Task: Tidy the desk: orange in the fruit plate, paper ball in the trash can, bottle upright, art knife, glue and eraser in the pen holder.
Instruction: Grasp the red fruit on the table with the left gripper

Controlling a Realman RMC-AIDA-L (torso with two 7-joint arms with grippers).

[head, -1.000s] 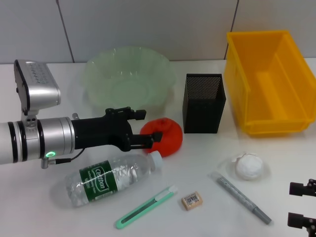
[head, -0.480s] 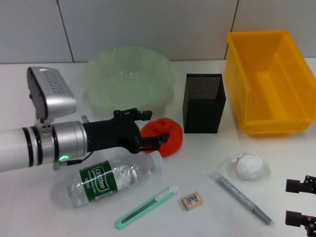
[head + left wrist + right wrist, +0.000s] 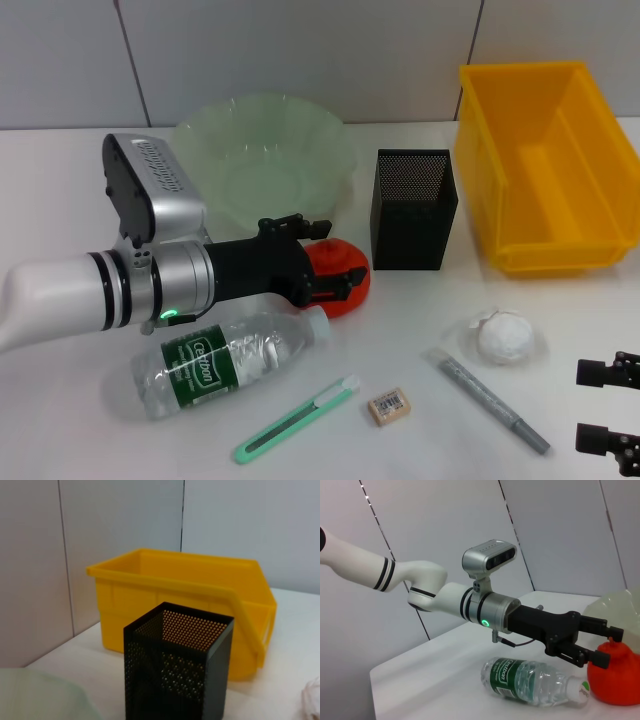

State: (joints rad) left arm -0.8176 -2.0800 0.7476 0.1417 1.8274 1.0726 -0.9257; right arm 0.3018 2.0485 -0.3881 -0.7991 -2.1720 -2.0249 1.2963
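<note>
The left gripper (image 3: 338, 262) is reaching in from the side, its fingers spread around the orange (image 3: 345, 278) and not visibly clamped on it. The orange is sitting on the table (image 3: 80, 420), just beside the pen holder (image 3: 414, 208) and in front of the pale green fruit plate (image 3: 262, 160). The bottle (image 3: 225, 362) is lying on its side under the arm, long axis running diagonally, white cap pointing up toward the orange. The art knife (image 3: 296, 418) is lying on the same diagonal, the eraser (image 3: 388, 405) beside its tip. The glue (image 3: 492, 401) is slanting the opposite way, below the paper ball (image 3: 503, 336). The yellow trash can (image 3: 545, 165) is standing beside the pen holder. The right gripper (image 3: 610, 410) is parked, jaws apart, far from the pen holder.
</note>
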